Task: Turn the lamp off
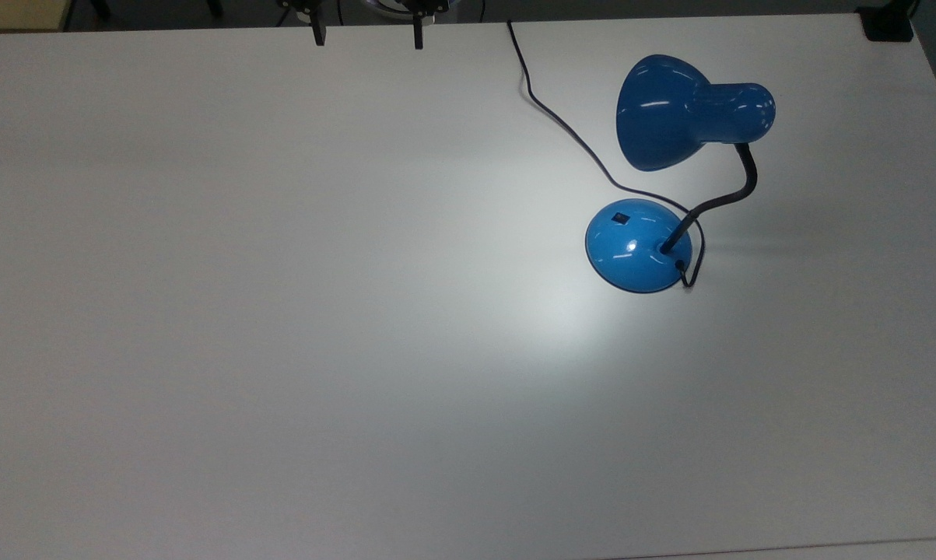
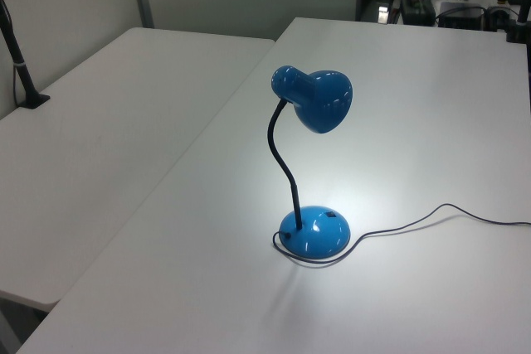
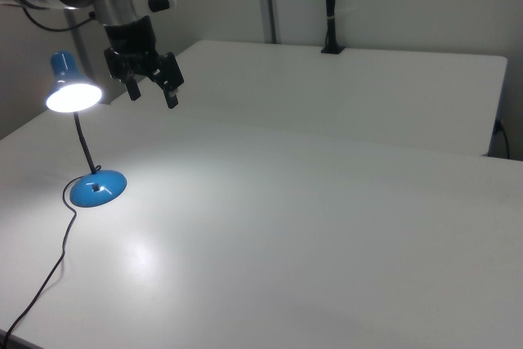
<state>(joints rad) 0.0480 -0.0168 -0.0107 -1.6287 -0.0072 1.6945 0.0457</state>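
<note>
Fingers [image 3: 154, 93] spread, beside lit lamp [image 3: 80, 138]

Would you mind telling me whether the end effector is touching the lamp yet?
Apart. In the right view the end effector hangs open above the table, with clear background between it and the lit lamp on the right view's left.

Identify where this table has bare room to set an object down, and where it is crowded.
Bare: the white table across the top view's left and bottom, from the lamp base to the edges. Crowded: the top view's upper right, where the base, shade and black cord cluster. The open end effector hangs beside the lamp.
</note>
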